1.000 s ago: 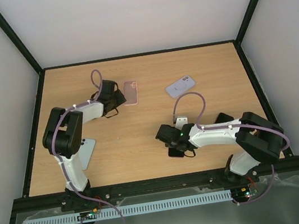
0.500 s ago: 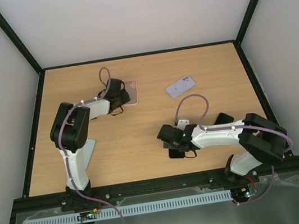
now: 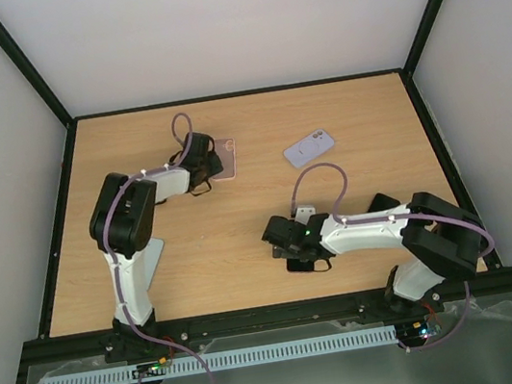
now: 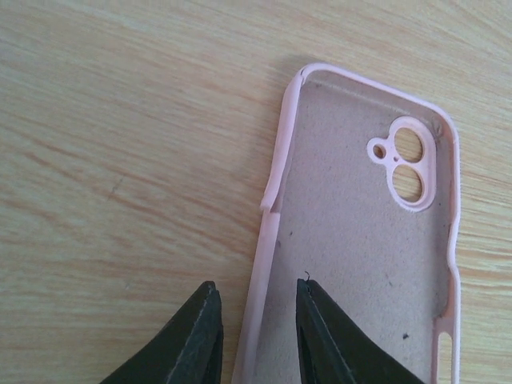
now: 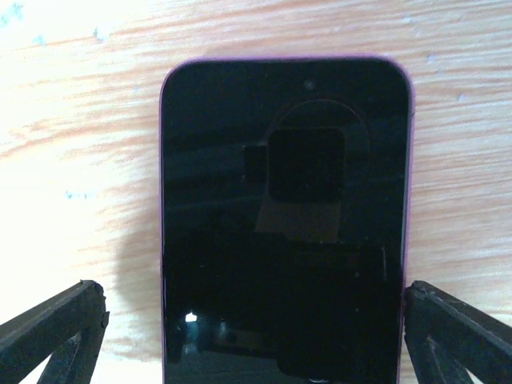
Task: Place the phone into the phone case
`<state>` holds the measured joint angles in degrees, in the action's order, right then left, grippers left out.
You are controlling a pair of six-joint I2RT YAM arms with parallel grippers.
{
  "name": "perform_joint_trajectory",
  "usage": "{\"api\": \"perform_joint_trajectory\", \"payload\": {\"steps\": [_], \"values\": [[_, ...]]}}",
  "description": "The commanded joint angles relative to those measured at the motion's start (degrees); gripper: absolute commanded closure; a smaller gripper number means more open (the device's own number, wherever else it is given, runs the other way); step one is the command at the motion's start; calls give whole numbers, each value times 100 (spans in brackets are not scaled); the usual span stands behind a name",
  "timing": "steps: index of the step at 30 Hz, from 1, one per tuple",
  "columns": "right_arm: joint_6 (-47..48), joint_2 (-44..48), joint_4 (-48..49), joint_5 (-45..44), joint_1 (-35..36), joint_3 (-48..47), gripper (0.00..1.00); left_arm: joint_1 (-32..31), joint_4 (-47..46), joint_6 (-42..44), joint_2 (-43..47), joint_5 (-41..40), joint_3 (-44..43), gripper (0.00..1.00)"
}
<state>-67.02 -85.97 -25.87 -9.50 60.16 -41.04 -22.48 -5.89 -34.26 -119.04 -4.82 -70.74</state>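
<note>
The pink phone case (image 4: 360, 240) lies on the wooden table with its inside facing up, camera cut-out at the far end. My left gripper (image 4: 256, 288) is open a little and straddles the case's left wall, one finger outside and one inside, with small gaps on both sides. From above, this gripper (image 3: 205, 164) sits at the left edge of the case (image 3: 224, 158). The black-screened phone (image 5: 284, 200) lies face up with a pink rim. My right gripper (image 5: 256, 292) is open wide with the phone's near end between its fingers. From above, the phone (image 3: 299, 263) is mostly hidden under that gripper (image 3: 289, 245).
A pale lilac case or phone (image 3: 309, 148) lies at the back right of the table. A light blue flat item (image 3: 150, 259) rests under the left arm. A dark object (image 3: 381, 201) sits beside the right arm. Black frame rails edge the table.
My left gripper has slid right, up to the pink case's left edge. My right gripper has shifted slightly left over the phone. Case and phone have not moved.
</note>
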Motion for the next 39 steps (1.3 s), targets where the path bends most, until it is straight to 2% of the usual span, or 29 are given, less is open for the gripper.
{"api": "perform_joint_trajectory", "payload": {"steps": [1, 4, 11, 18, 27, 32, 39], "values": [[-123, -271, -566, 5, 224, -154, 2, 7, 292, 114, -341, -135, -165, 73], [-195, -311, -672, -170, 272, -51, 0, 0, 429, 117, -379, -205, -220, 76], [-279, -389, -689, -590, 304, 93, 6, -113, 745, 156, -202, -335, -69, 97], [-271, -329, -559, -662, 303, 268, 13, -310, 934, 31, 363, -376, 439, 97], [-456, 357, -460, -726, 303, 802, 23, -760, 1365, -194, 1324, -309, 1537, 97], [-558, 374, -669, -943, 304, 715, 29, -1132, 1422, -480, 1858, 58, 2220, 97], [-570, 244, -363, -897, 303, 914, 29, -1655, 1001, -1079, 2338, 683, 2990, 97]]}}
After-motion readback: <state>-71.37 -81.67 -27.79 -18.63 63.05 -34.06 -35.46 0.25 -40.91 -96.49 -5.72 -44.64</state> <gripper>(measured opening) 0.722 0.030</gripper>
